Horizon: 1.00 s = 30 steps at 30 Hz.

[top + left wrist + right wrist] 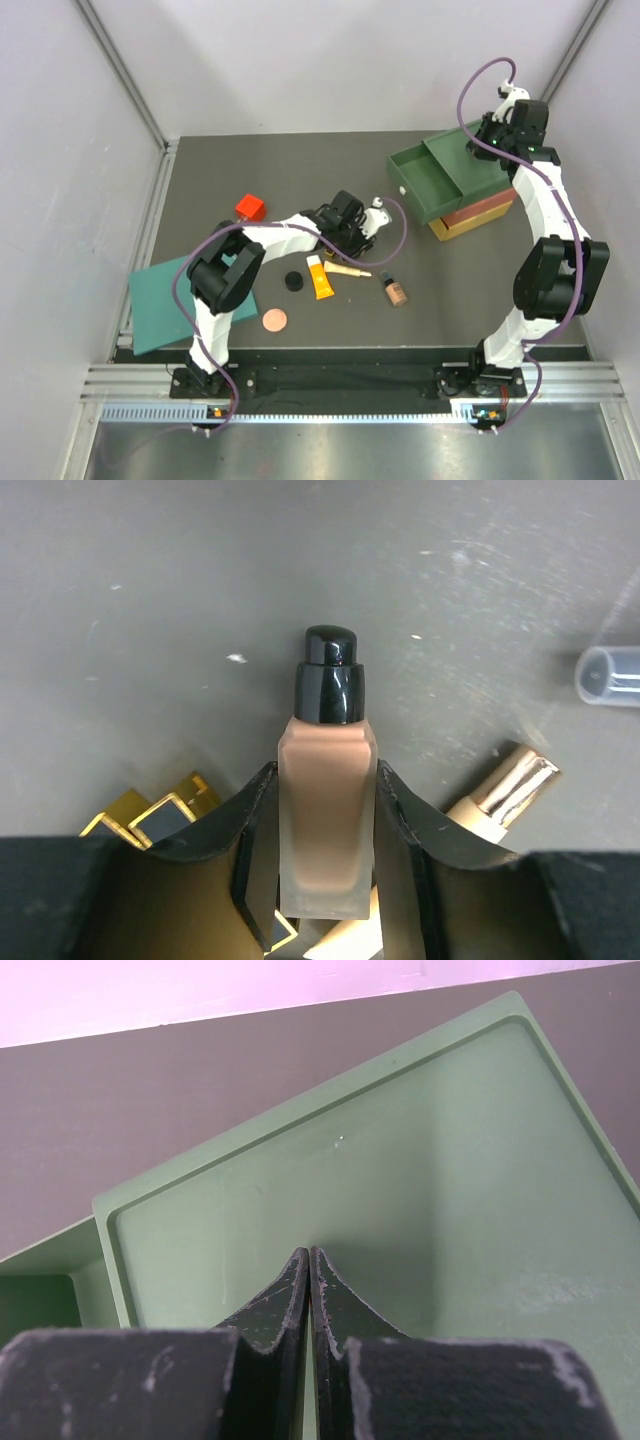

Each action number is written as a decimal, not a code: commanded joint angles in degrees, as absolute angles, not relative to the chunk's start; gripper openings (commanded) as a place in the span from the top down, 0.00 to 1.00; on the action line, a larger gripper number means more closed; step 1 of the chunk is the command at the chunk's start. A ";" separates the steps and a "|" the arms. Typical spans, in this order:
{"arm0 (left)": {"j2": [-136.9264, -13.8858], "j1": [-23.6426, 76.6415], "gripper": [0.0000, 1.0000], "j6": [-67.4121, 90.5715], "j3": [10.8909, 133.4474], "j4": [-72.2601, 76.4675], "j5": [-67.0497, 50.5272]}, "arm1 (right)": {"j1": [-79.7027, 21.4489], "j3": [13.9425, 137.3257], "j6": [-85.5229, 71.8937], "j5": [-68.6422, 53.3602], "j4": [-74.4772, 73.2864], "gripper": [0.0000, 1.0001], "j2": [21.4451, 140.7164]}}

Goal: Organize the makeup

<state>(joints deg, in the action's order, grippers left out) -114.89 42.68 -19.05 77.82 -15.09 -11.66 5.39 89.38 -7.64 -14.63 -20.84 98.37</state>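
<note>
On the dark table (300, 170), near its middle, the left gripper (327, 770) clamps a beige black-capped bottle (327, 830), beside the gold-edged palette (150, 815) and cream stick (505, 795). The right gripper (309, 1255), fingers together, hovers over the green drawer box (400, 1210).

table (280, 170) | on it: teal sheet (160, 300), orange tube (322, 280), copper disc (274, 319), drawer box (480, 212)

You see only corners of the black-gold palette (160, 815) and cream stick (508, 792). The right edge clips a clear cylinder (612, 675).
</note>
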 commanded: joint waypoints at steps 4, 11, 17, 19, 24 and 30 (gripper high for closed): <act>-106.80 42.54 1.00 -16.70 80.86 -12.83 -1.52 | 5.27 86.57 -6.77 -13.62 -34.01 1.00 103.80; -100.99 42.19 1.00 -16.88 77.08 -6.33 7.19 | 5.27 86.48 -6.77 -13.89 -33.93 1.00 103.89; -99.31 42.19 1.00 -7.75 82.43 -2.90 8.97 | 5.27 86.13 -6.86 -14.06 -33.75 1.00 103.80; -99.58 42.10 1.00 -4.06 85.68 -2.64 6.16 | 5.27 86.13 -6.94 -14.15 -33.84 1.00 103.80; -100.46 42.10 1.00 6.30 90.16 2.02 -0.69 | 5.27 86.13 -6.94 -14.41 -33.66 1.00 103.89; -100.90 42.10 1.00 17.90 92.11 8.85 -5.62 | 5.19 85.96 -7.03 -14.68 -33.58 1.00 103.97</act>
<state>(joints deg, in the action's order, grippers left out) -102.02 42.19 6.57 89.17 -1.50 -0.69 5.41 89.41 -7.68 -15.31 -20.12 98.70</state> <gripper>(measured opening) 0.407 0.004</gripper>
